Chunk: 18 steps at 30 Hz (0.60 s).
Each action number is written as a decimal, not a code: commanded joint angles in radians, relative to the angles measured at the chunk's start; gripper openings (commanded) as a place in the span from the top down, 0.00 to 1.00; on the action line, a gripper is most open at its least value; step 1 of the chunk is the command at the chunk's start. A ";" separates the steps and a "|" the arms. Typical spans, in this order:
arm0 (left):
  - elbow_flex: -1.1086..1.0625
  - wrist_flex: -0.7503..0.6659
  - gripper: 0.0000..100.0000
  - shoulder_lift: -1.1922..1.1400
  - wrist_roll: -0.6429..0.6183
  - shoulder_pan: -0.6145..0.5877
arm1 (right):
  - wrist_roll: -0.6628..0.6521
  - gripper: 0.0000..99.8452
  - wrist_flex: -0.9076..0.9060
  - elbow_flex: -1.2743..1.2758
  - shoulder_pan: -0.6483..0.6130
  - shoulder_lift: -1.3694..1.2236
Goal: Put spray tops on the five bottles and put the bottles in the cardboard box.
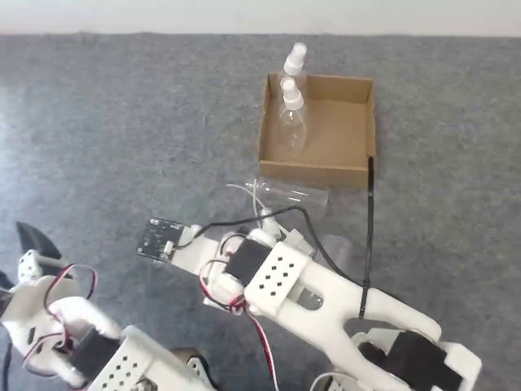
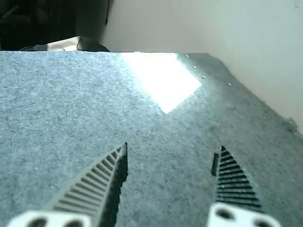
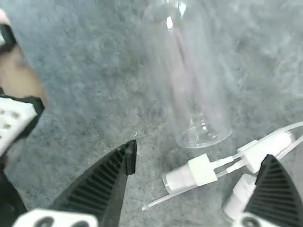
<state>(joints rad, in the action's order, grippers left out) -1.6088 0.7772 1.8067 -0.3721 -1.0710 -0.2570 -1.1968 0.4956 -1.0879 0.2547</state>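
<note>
A clear bottle point(image 3: 189, 85) without a top lies on its side on the grey carpet, in front of the cardboard box point(image 1: 342, 134); it is also the clear bottle point(image 1: 291, 194) in the high view. Loose white spray tops point(image 3: 201, 171) with thin tubes lie at one end of it. My right gripper point(image 3: 200, 152) hangs open just above those tops, empty. Two bottles with spray tops point(image 1: 291, 114) stand at the box's left side. My left gripper point(image 2: 173, 147) is open over bare carpet, at the near left point(image 1: 32, 244) in the high view.
The right arm point(image 1: 281, 277) crosses the middle of the table and covers the spray tops from above. A black cable point(image 1: 369, 228) runs from the box's right front corner down to the arm. Bare carpet lies left of the box.
</note>
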 commanded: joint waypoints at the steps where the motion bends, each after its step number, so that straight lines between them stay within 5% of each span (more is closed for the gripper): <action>1: 0.010 -0.031 0.73 0.003 -0.011 -0.005 | -0.014 0.64 -0.110 -0.219 -0.019 -0.058; 18: 0.010 -0.031 0.73 0.003 -0.009 -0.009 | -0.063 0.64 -0.229 -0.810 -0.093 -0.639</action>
<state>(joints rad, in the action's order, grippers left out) -1.6088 0.7772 1.8067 -0.3721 -1.0771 -0.2831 -1.4131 -0.2102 -1.1722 -0.3744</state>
